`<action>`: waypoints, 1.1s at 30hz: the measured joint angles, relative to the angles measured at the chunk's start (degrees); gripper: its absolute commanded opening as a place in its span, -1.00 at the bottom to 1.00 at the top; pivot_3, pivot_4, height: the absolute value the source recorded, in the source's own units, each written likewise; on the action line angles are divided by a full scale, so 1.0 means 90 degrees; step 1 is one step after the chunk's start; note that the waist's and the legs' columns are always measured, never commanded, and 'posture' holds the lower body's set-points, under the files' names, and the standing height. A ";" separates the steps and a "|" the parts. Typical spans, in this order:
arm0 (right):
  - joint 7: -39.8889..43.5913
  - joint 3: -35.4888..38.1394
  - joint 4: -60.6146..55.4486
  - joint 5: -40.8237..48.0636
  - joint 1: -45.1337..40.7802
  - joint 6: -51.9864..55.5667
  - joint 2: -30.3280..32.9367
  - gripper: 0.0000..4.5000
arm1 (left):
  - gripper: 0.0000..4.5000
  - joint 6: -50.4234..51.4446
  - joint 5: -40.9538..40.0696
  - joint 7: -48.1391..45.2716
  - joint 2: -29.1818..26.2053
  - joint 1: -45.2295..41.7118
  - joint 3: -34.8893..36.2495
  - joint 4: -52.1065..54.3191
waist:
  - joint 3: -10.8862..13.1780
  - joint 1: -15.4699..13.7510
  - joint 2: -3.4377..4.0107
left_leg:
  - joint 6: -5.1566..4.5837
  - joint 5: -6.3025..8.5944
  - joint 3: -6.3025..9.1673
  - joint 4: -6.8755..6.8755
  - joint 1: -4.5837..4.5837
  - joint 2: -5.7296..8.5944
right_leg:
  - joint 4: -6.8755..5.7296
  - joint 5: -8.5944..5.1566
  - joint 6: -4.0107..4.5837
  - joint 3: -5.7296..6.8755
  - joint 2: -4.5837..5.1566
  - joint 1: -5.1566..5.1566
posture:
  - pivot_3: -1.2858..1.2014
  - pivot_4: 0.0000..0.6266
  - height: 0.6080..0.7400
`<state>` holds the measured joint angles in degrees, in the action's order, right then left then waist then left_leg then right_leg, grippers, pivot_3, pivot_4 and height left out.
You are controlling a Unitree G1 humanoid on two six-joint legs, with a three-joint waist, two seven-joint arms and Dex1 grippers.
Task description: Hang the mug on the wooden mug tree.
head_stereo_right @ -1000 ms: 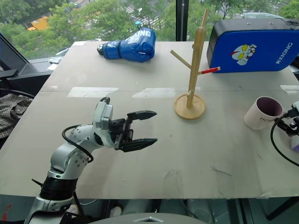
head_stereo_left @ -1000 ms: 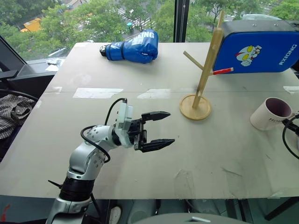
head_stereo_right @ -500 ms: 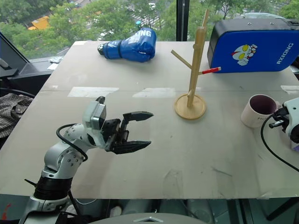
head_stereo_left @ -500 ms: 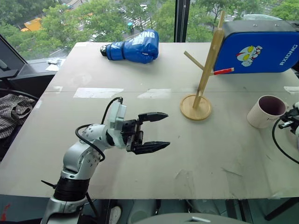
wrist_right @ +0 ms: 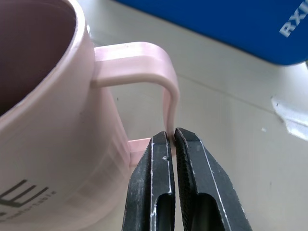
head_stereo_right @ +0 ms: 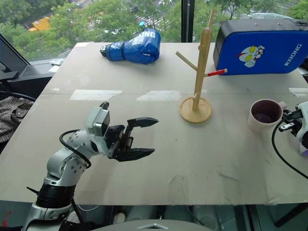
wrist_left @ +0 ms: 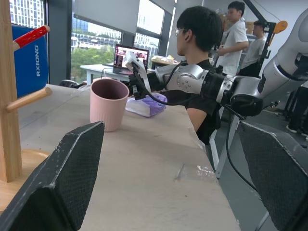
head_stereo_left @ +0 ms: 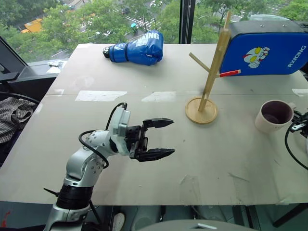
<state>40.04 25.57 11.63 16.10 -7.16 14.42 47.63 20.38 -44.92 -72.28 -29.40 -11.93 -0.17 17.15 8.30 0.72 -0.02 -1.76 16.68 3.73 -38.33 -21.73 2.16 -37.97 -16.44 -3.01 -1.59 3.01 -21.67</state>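
The pale pink mug with a dark inside stands upright on the table near its right edge, to the right of the wooden mug tree. My right gripper is shut on the thin outer bar of the mug's handle, reaching in from the right. The mug tree's pole rises from a round base, with a red peg pointing right. My left gripper hovers open over the table's middle-left, pointing right toward the tree, with nothing between its fingers.
A blue boxing glove lies at the back left and a blue pad with a cartoon stands at the back right. A purple tissue packet lies beyond the mug. A person sits just past the table's right side.
My right gripper has shut on the mug's handle. The mug shifted slightly left. My left gripper stayed nearly in place.
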 measured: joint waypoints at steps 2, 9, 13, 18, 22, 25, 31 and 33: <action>-0.0004 0.0006 0.0000 0.0000 0.0018 0.0039 0.0057 -0.98 | 1.00 -0.0028 0.0049 0.0002 0.0042 -0.0034 0.0000 -0.0057 | 0.0000 -0.0001 0.0000 | 0.0000 0.0000 0.0001 0.0000 0.0000 0.0000 | 0.0000 0.0000 0.0000 0.0001 0.0000 0.0000 | 0.03 -0.52 1.00; 0.0068 0.0201 -0.0464 0.0287 0.0161 0.0329 0.0102 -0.98 | 1.00 -0.0088 0.0106 0.0056 0.0122 -0.0143 0.0003 -0.0096 | 0.0002 0.0002 0.0006 | 0.0000 0.0000 0.0000 0.0001 -0.0001 0.0000 | 0.0000 0.0000 0.0000 -0.0001 0.0000 -0.0001 | 0.03 -0.52 1.00; 0.0264 0.0274 -0.1291 0.0617 0.0180 0.0643 0.0309 -0.98 | 1.00 -0.0078 0.0094 0.0213 0.0154 -0.0142 0.0059 -0.0098 | 0.0004 0.0013 0.0009 | -0.0001 0.0001 0.0001 0.0002 0.0000 -0.0004 | -0.0001 0.0000 0.0000 0.0000 -0.0002 -0.0002 | 0.03 -0.52 1.00; 0.0523 0.0092 -0.2059 0.1014 -0.0316 0.1236 0.0644 -0.98 | 1.00 -0.0049 0.0032 0.0598 0.0179 -0.0028 0.0337 -0.0081 | 0.0004 -0.0001 0.0008 | -0.0021 0.0012 0.0001 -0.0001 -0.0002 -0.0003 | 0.0002 0.0000 0.0000 -0.0001 0.0001 -0.0002 | 0.03 -0.52 1.00; 0.0753 -0.0442 -0.2257 0.1217 -0.1259 0.1589 0.0865 -0.98 | 1.00 -0.0115 0.0031 0.0918 0.0282 0.0111 0.0537 -0.0061 | 0.0008 0.0004 0.0007 | -0.0013 0.0008 0.0005 0.0001 -0.0004 -0.0005 | 0.0002 0.0000 0.0000 0.0004 0.0000 -0.0009 | 0.03 -0.52 1.00; 0.0975 -0.0896 -0.2131 0.1226 -0.1829 0.1661 0.0948 -0.98 | 1.00 -0.0252 -0.0035 0.0962 0.0362 0.0174 0.0698 -0.0040 | 0.0009 -0.0014 0.0005 | 0.0000 0.0001 0.0006 0.0000 -0.0013 -0.0005 | 0.0007 0.0000 0.0000 0.0006 0.0003 -0.0013 | 0.03 -0.52 1.00; 0.1583 -0.1765 -0.1515 0.1033 -0.2881 0.1658 0.1068 -0.98 | 1.00 -0.0226 -0.0472 0.0737 0.0166 0.0433 0.1098 0.0068 | 0.0011 -0.0004 0.0006 | 0.0001 0.0000 0.0006 0.0003 -0.0029 -0.0004 | 0.0015 0.0000 0.0001 0.0008 0.0009 -0.0029 | 0.03 -0.52 1.00; 0.1788 -0.2050 -0.1228 0.0927 -0.3353 0.1616 0.1057 -0.98 | 1.00 -0.0217 -0.0568 0.0742 0.0147 0.0504 0.1232 0.0164 | 0.0012 -0.0002 0.0007 | 0.0001 0.0000 0.0007 0.0003 -0.0029 -0.0004 | 0.0014 0.0000 0.0001 0.0009 0.0009 -0.0030 | 0.03 -0.52 1.00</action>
<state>56.13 7.12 0.58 24.44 -37.34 28.96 57.15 18.43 -50.04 -65.61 -28.08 -7.39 10.92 18.62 8.40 0.69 0.04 -1.75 16.69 3.80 -38.30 -21.99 2.13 -37.84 -16.44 -3.01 -1.51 3.09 -21.94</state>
